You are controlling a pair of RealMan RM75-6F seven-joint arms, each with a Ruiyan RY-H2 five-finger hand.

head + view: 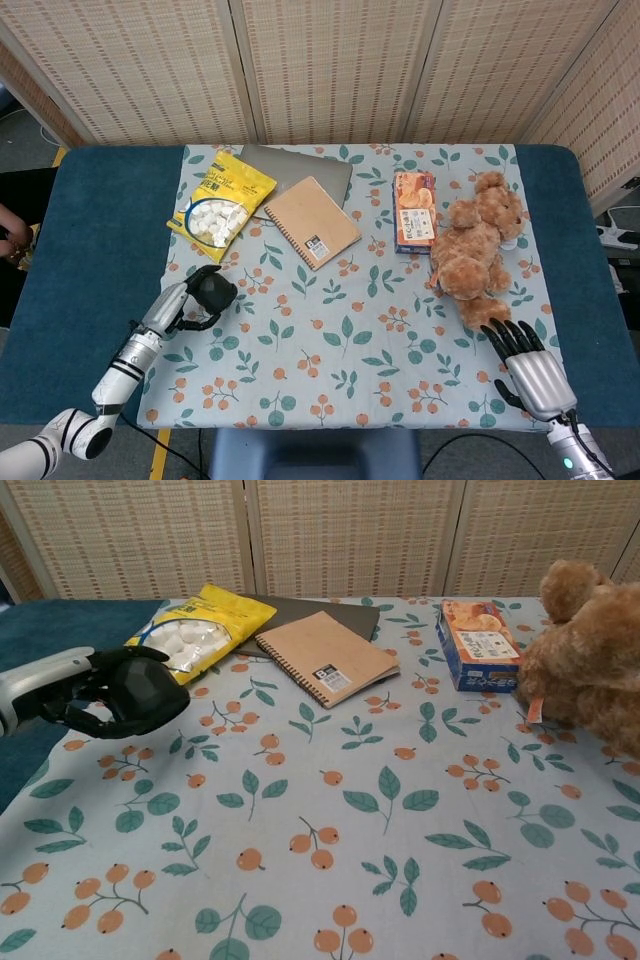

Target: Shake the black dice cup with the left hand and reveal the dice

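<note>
My left hand (183, 305) grips the black dice cup (213, 291) at the left side of the floral tablecloth, just below the yellow snack bag. In the chest view the same left hand (75, 692) wraps the dice cup (142, 693), which is tilted and held slightly above the cloth. No dice show in either view. My right hand (527, 362) rests near the table's front right corner, fingers spread, holding nothing; the chest view does not show it.
A yellow snack bag (220, 197), a brown spiral notebook (311, 221) on a grey laptop (300, 165), an orange box (413, 210) and a teddy bear (477, 247) lie across the back of the tablecloth (360, 330).
</note>
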